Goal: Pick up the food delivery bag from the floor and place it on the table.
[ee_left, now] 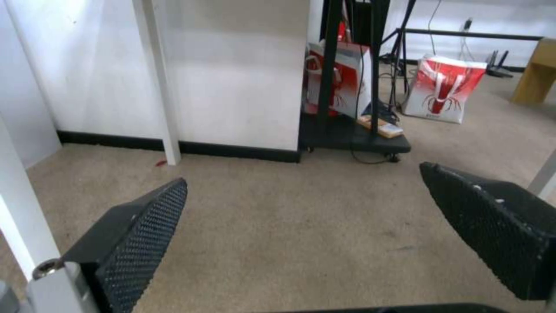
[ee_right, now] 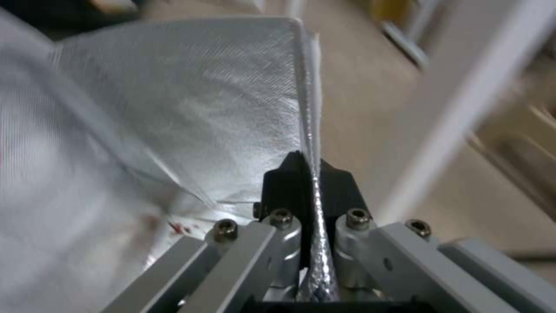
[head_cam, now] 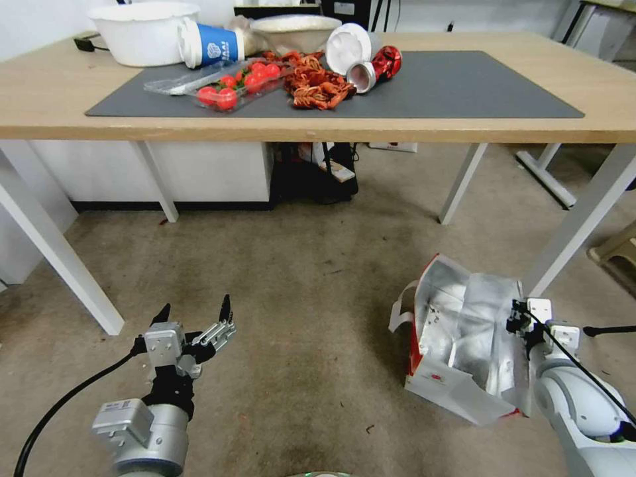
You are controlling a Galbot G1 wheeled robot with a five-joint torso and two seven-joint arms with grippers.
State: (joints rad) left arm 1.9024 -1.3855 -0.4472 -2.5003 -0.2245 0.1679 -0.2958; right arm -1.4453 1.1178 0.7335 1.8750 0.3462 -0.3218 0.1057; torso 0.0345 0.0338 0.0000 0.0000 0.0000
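From the head camera, the large white paper food delivery bag with red trim and silver foil lining stands open on the stained grey-brown floor, beside a white leg of the long light-wood table. The right gripper sits at the bag's right rim. The left gripper hovers well apart, spread wide.

The left wrist camera shows its black fingers parted over bare floor.

The right wrist camera shows the right gripper clamped on the bag's foil rim.

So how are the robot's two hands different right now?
The left gripper is open with nothing between its fingers, while the right gripper is shut on the edge of the bag. The left one hangs over bare floor; the right one is at the bag beside a table leg. Both are low, near the floor.
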